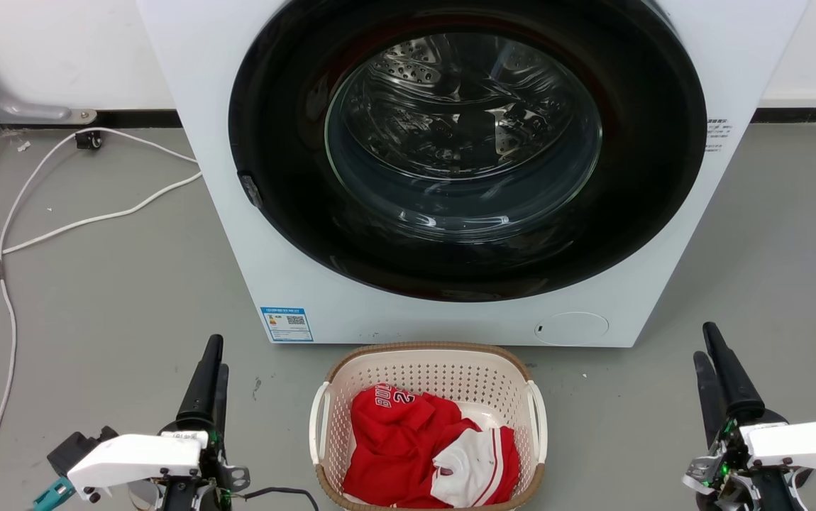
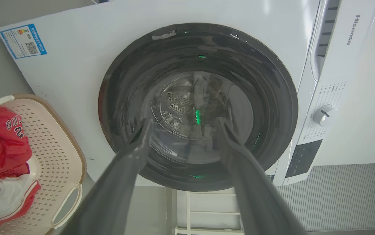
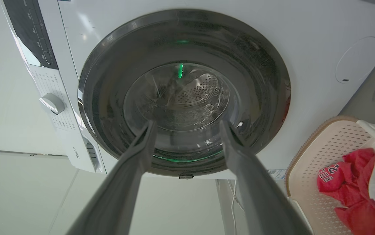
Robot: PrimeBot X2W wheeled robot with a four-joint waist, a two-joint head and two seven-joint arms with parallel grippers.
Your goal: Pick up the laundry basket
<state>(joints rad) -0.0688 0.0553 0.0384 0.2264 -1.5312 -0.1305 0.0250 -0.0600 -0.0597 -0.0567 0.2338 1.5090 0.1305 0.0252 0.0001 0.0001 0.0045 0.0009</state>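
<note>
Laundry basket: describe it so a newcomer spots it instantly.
Find the white front-loading washing machine. On the grey floor directly before it sits the laundry basket. It alone is cream perforated plastic, brown-rimmed, holding red-and-white clothing.

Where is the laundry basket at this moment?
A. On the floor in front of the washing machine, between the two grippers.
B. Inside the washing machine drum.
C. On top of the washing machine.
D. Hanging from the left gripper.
A: the laundry basket sits on the floor before the washing machine, with the left gripper and right gripper open on either side, clear of it.
</note>
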